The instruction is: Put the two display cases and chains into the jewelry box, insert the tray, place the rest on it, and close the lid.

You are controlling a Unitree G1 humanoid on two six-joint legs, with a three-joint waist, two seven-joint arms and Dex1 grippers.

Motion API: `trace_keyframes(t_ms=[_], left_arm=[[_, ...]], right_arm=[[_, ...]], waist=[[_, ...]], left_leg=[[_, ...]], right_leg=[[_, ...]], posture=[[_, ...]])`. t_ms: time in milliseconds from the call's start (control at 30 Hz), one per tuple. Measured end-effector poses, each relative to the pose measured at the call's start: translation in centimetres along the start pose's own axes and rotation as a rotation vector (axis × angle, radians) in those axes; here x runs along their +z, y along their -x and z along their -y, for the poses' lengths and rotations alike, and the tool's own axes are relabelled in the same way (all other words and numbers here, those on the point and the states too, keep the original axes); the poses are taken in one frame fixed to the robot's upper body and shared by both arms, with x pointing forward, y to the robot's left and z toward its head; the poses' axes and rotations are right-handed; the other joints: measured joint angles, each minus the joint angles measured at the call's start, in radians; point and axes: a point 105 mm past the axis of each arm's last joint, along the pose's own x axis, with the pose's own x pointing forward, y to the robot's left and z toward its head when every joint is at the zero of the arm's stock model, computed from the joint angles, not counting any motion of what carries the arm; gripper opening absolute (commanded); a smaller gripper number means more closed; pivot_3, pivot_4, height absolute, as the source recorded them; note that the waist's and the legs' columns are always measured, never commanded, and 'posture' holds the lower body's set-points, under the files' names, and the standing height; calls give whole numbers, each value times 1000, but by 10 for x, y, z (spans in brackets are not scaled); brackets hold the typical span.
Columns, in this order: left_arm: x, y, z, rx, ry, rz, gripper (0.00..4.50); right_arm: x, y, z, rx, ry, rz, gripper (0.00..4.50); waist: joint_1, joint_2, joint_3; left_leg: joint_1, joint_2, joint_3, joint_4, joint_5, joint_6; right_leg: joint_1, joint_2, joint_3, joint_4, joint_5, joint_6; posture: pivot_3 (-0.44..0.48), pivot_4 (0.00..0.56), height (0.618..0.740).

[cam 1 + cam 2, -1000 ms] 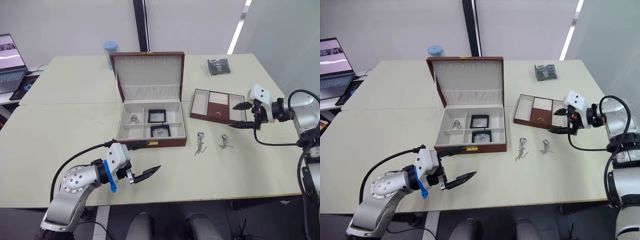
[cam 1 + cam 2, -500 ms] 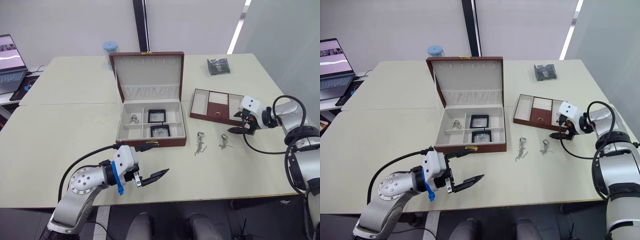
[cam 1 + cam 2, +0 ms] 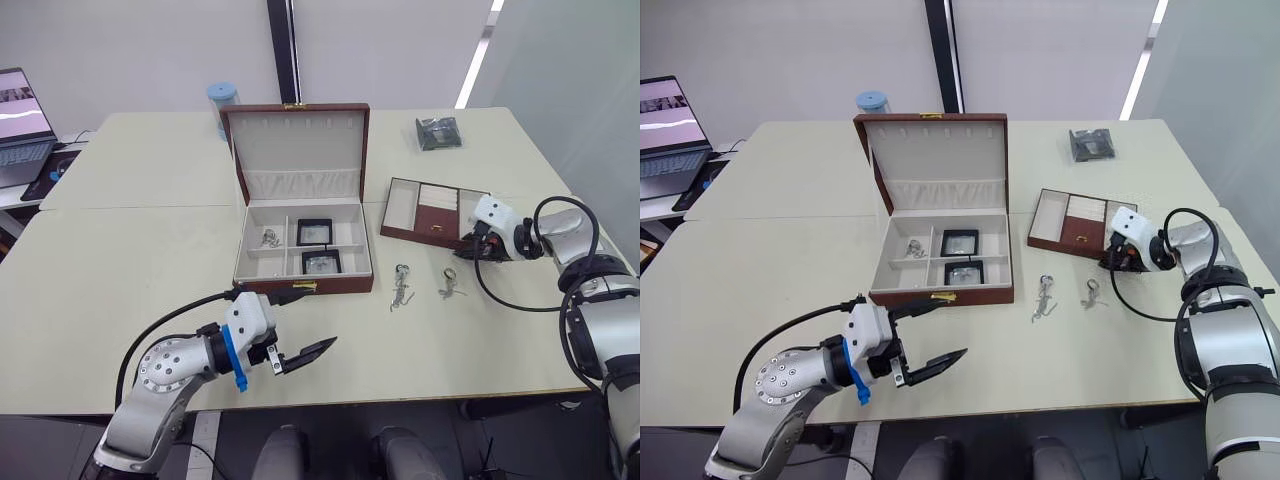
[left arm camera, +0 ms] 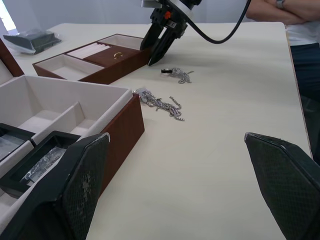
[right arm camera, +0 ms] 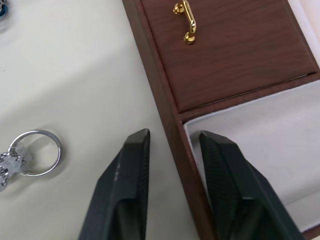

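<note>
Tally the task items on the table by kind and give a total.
Jewelry box: 1
Display cases, both in the box: 2
Chain in the box: 1
Tray: 1
Loose silver pieces on the table: 2
Total: 7

The large reddish-brown leatherette jewelry box (image 3: 300, 255) stood open on the pale table (image 3: 120, 270), with two small black display cases (image 3: 315, 231) inside. The shallow brown tray (image 3: 430, 212) lay beside it. The right gripper (image 3: 468, 252) touched the tray's front edge. The left gripper (image 3: 300, 355) hovered, fingers apart.
</note>
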Motion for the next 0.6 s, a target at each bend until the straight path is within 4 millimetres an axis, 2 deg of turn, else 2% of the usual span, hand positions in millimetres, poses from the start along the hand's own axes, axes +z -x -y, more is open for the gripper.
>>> trace_keyframes(t_ms=[133,600], left_arm=[[0,1,0,3,-2,1,4500],[0,2,1,16,-10,25,4500]], right_arm=[[2,-2,-2,12,-4,10,25],[1,1,-5,54,-42,17,25]], waist=[[0,0,0],[0,0,0]], left_leg=[[0,0,0,0,0,0],[0,0,0,0,0,0]], right_leg=[[0,0,0,0,0,0],[0,0,0,0,0,0]], posture=[[0,150,740],[0,150,740]])
